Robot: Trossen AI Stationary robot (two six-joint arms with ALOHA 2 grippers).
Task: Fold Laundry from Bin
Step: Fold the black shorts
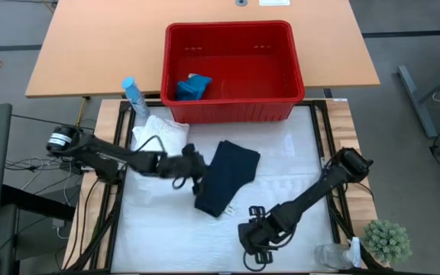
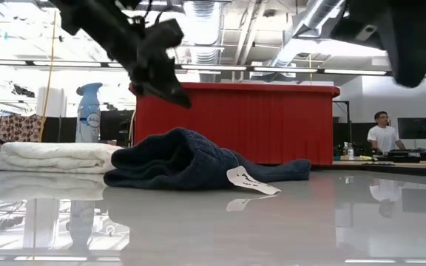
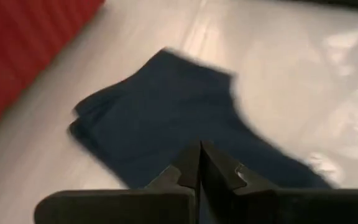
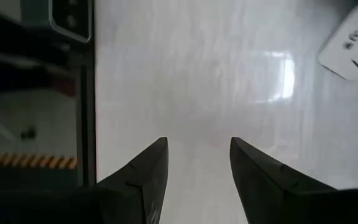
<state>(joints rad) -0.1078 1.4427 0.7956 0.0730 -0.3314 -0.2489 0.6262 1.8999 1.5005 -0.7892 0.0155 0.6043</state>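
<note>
Seen from above and read left to right, with the red bin (image 1: 231,70) as the fixed mark. Just off the bin's near-left corner: a spray bottle (image 1: 134,95), then a folded white cloth (image 1: 159,136) lying flat on the work mat (image 1: 296,164). Beside that cloth, nearer the bin's middle: the left gripper (image 1: 197,169), fingers pressed together on nothing, hanging over the left edge of the dark navy cloth (image 1: 228,176). From the table-level camera, apparently clear of the fabric, though contact at the hidden edge cannot be ruled out. Navy piece itself lumpy, part doubled, a white tag (image 2: 251,181) poking out at its near end. Still inside the bin, at its left end: a small teal cloth (image 1: 192,87). Well toward the front of the mat, below the bin's right half: the right gripper (image 1: 257,243), fingers apart, empty, low over bare mat. Past the mat's front-right corner: a small potted plant (image 1: 388,241).

Step in hand, by the look of it: flattening and folding the navy piece. Best done by opening the left fingers, pinching only the top layer at the left edge, and lifting just enough to spread it. Worth bringing the right gripper to the tagged end as an anchor, so the fabric stretches rather than drags. Then a slow fold across, edges matched, tag tucked inside.
</note>
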